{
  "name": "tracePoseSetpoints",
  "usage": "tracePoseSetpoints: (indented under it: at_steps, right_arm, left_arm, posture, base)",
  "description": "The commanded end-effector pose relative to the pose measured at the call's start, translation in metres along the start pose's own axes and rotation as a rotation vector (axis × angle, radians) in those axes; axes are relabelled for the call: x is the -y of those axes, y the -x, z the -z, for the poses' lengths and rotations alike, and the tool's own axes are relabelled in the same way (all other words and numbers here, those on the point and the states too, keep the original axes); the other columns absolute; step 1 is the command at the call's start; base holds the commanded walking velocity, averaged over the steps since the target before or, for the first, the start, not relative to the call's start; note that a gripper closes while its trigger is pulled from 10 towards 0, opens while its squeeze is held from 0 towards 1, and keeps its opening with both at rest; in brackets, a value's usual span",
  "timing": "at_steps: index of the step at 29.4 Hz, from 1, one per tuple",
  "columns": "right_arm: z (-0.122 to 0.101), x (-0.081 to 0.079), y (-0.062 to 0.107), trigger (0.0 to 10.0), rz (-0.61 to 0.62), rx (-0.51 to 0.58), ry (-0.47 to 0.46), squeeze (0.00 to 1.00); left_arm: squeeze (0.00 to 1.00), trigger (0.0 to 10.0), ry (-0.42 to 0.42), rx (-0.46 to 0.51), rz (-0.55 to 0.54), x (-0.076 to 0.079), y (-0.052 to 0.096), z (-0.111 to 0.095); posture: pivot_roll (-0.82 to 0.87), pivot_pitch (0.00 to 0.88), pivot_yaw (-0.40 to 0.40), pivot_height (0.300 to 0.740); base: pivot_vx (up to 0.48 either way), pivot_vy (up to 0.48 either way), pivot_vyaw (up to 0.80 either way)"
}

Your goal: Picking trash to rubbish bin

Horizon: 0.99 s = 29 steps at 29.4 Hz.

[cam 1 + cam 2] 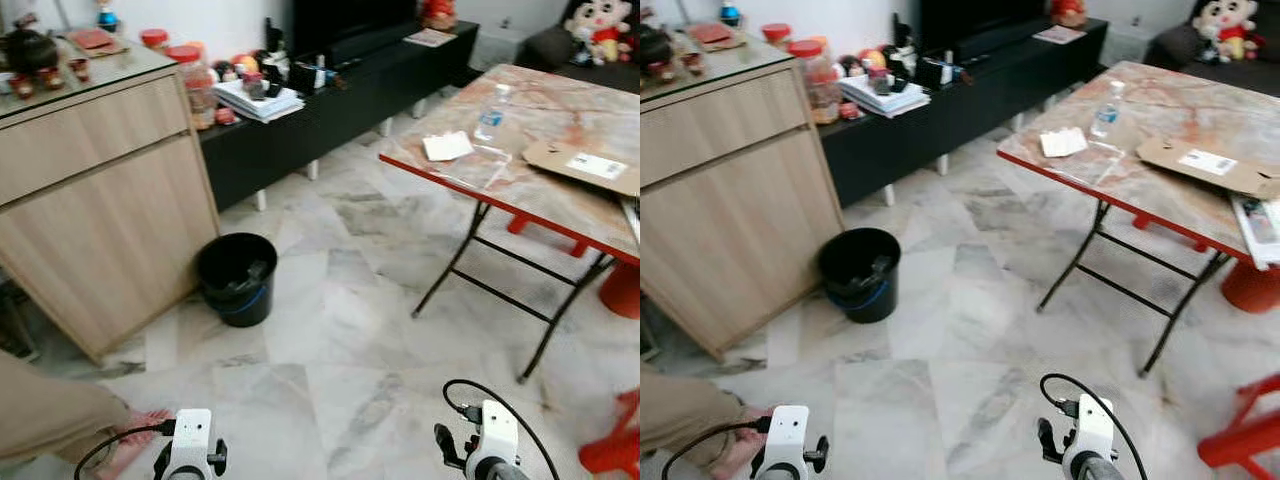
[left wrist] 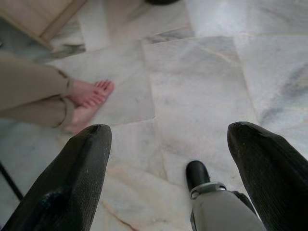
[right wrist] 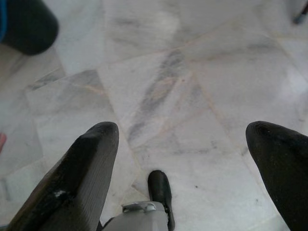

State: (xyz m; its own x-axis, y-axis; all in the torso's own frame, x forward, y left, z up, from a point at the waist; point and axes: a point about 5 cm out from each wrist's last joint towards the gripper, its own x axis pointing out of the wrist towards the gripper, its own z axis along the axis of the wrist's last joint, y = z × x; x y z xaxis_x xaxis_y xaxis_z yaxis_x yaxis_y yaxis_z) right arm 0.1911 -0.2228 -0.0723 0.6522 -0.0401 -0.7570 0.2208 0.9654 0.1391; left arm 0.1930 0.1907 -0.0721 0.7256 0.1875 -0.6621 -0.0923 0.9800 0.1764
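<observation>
Black rubbish bin (image 1: 237,277) on marble floor beside wooden cabinet (image 1: 95,210), plastic bottle (image 1: 490,112) and white paper (image 1: 447,146) on table (image 1: 520,190) right of bin, left hand (image 2: 168,144) and right hand (image 3: 183,154) both released, empty, low over floor (image 3: 192,72).

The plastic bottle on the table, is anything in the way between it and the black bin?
Nothing visible blocks it: bare marble floor lies between the pink marble-top folding table, holding the clear plastic bottle, and the round black rubbish bin beside the wooden cabinet.
</observation>
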Motion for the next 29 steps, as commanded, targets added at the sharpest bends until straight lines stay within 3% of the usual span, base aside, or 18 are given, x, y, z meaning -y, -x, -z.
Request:
tracePoseSetpoints:
  at_steps: [1,29]
  right_arm:
    - [0.0019,0.0012,0.0005,10.0,0.009,-0.007,-0.007,0.00]
    - [0.0006,-0.0019,-0.0007,10.0,0.008,-0.008,-0.009,0.00]
  left_arm:
    - [0.00,10.0,-0.030,-0.028,0.011,-0.0007,0.0018,0.0067]
    - [0.00,10.0,-0.091,-0.032,0.000,-0.0032,-0.0004,0.0033]
  posture:
    - [0.00,0.000,-0.013,0.740]
    - [0.02,0.000,-0.012,0.740]
  base:
    - [0.000,0.000,-0.80]
    - [0.000,-0.012,-0.80]
